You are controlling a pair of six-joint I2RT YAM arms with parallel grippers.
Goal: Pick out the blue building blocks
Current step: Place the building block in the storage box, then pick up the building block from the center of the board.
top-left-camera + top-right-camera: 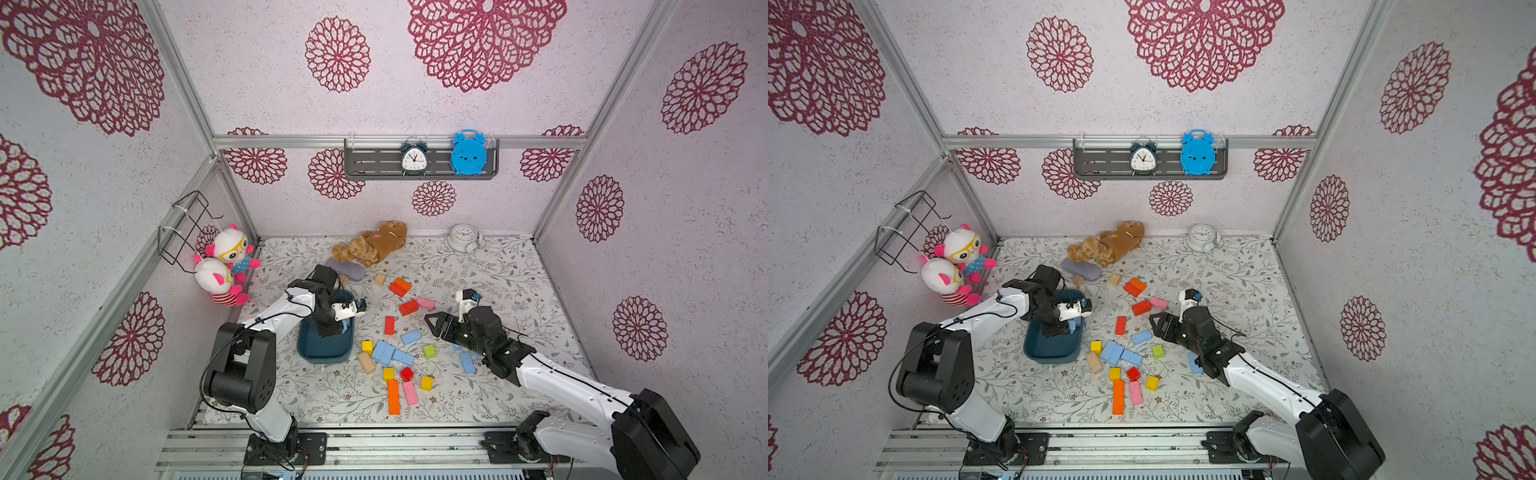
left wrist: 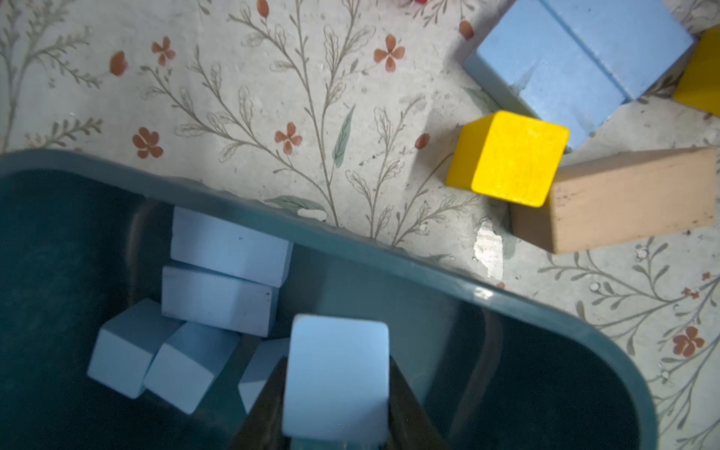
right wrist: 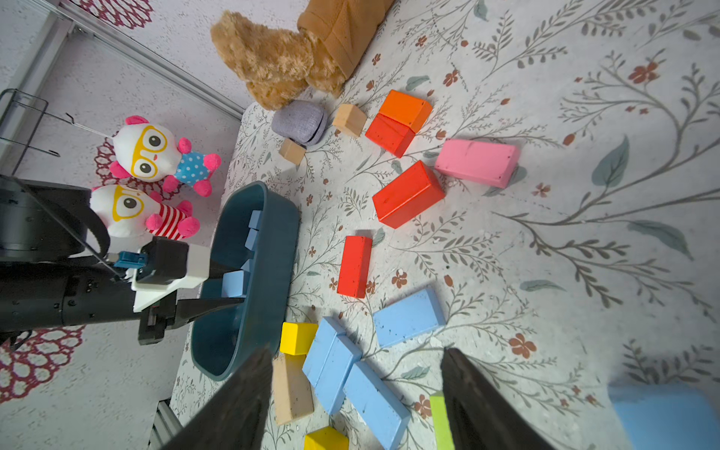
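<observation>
Several blue building blocks (image 2: 226, 249) lie inside the dark teal tray (image 2: 389, 257). My left gripper (image 2: 337, 409) hangs over that tray, shut on a blue cube (image 2: 337, 374); both top views show it pointing down into the tray (image 1: 307, 353). More blue building blocks lie loose on the mat: a single brick (image 1: 410, 336), a pair side by side (image 1: 383, 352), another brick (image 1: 402, 357), and one (image 1: 466, 363) partly under the right arm. My right gripper (image 3: 356, 350) hovers open near the single blue brick, holding nothing.
Red (image 1: 389, 325), orange (image 1: 393, 397), pink (image 1: 409, 392), yellow (image 1: 367, 346), green (image 1: 429, 351) and tan (image 1: 366, 362) blocks are mixed among the blue ones. A brown teddy bear (image 1: 374, 245), a grey pad (image 1: 347, 269) and a white clock (image 1: 463, 237) lie at the back. Plush toys (image 1: 226, 266) sit at the left wall.
</observation>
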